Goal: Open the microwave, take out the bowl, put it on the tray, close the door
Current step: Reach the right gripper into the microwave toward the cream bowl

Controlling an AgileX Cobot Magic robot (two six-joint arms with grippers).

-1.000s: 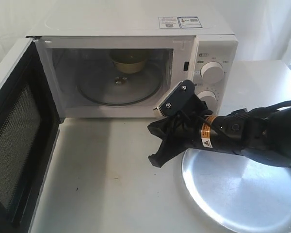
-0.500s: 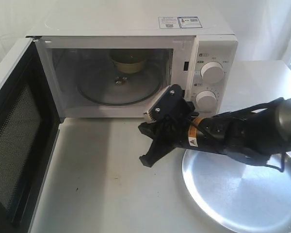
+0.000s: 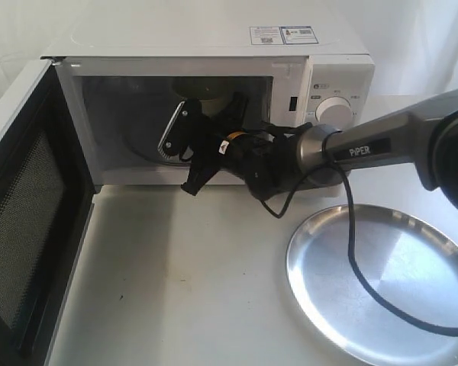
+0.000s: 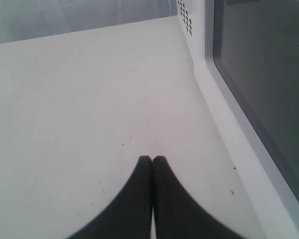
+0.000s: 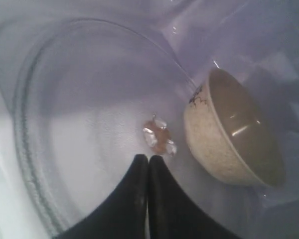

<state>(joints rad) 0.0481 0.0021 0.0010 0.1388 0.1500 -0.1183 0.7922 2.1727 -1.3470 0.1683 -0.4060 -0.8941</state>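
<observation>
- Inside the microwave [image 3: 214, 38], toward the back of the glass turntable [image 5: 65, 124], sits the bowl [image 5: 224, 134], just past the centre hub [image 5: 158, 137].
- right gripper [image 5: 148, 162] reaches into the cavity with its fingers pressed together, holding nothing. The bowl lies ahead of the tips and off to one side, not touching.
- The bowl is round, so there is no axis to match. The fingers likely need to spread and straddle the near rim.
- left gripper [image 4: 152, 162] is also pinched closed and empty, well above the table [image 4: 79, 99] beside the open door [image 3: 30, 229]. The right arm is clearly nearer.
- tray [image 3: 382, 305] waits on the table, front-right of the microwave.
</observation>
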